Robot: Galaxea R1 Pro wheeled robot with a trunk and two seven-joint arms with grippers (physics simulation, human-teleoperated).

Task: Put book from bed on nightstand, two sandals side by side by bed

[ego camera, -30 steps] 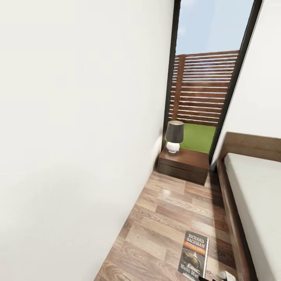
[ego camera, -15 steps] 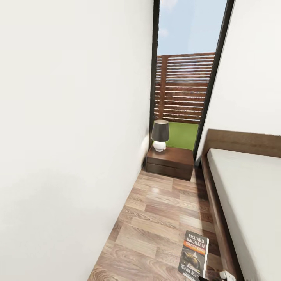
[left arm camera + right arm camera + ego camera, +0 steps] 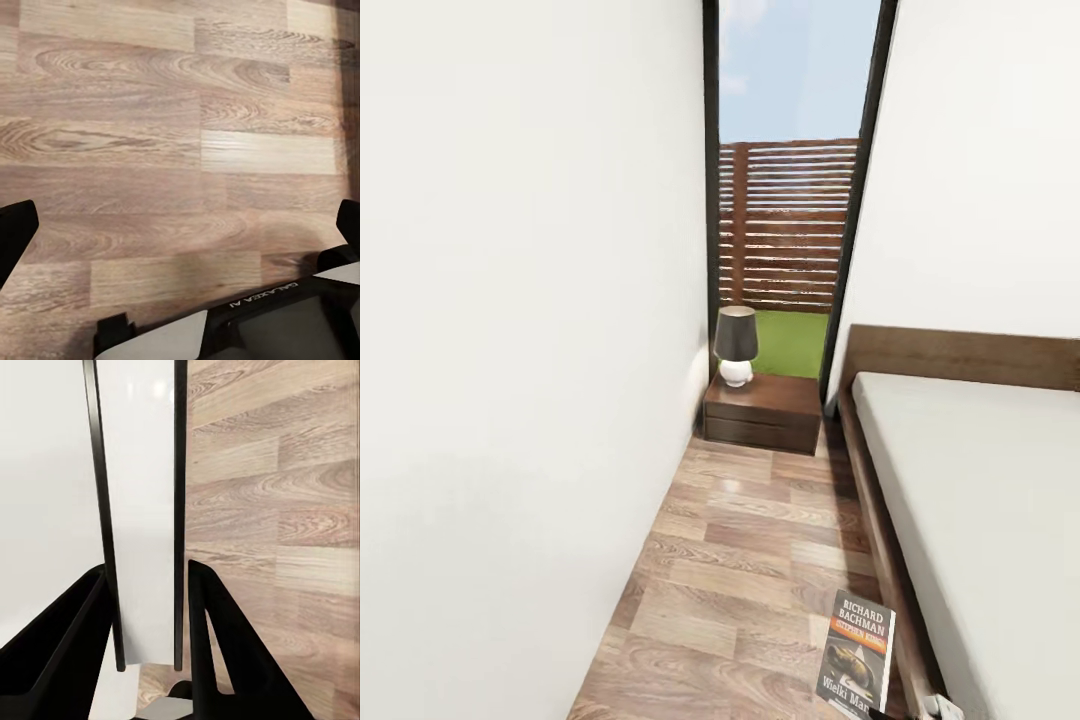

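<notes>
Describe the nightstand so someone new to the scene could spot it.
Follow the tall window down to the floor. The nightstand sits below it, between the white wall and the bed: low, dark reddish-brown, with drawer fronts, carrying a dark-shaded lamp.

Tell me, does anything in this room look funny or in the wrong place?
Yes: the small dark paperback book hangs upright above the wood-plank floor beside the grey-mattressed bed, pinched edge-on in the right claw, not lying on anything.
</notes>
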